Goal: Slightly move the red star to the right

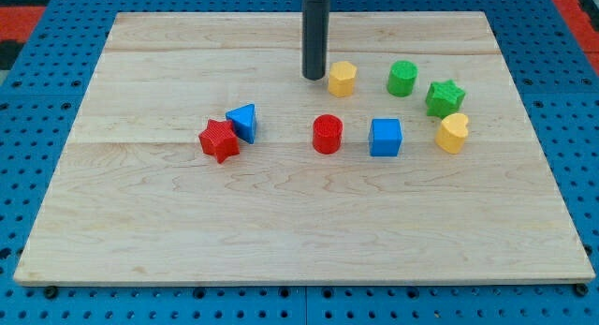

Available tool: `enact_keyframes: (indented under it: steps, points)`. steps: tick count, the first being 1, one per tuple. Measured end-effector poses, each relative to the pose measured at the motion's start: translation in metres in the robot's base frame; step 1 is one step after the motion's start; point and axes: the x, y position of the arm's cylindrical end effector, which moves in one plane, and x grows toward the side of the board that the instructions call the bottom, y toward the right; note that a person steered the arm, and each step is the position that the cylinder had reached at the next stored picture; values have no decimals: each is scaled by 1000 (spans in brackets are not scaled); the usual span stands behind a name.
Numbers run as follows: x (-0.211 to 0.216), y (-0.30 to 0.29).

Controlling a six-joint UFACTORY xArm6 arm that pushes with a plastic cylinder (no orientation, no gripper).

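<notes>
The red star [219, 140] lies left of the board's middle, touching a blue triangle [243, 122] at its upper right. My tip [314, 77] is on the board toward the view's top centre, well above and to the right of the red star, just left of a yellow block [343, 79]. A red cylinder [328, 135] stands to the right of the star, with a gap between them.
A blue cube [386, 137] sits right of the red cylinder. A green cylinder [402, 78], a green star [445, 98] and a yellow heart [453, 133] cluster at the right. The wooden board [281, 231] rests on a blue perforated table.
</notes>
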Motion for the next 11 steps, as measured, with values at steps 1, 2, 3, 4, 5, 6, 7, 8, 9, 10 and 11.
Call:
enact_keyframes:
  steps: [1,2,3,4,5,6,7,8,9,10,11]
  points:
    - [1,-51]
    - [19,-77]
    - [38,-104]
    - [68,-138]
    - [107,-150]
    - [116,-140]
    - [138,-106]
    - [150,-85]
    - [149,-84]
    - [174,-77]
    - [191,-69]
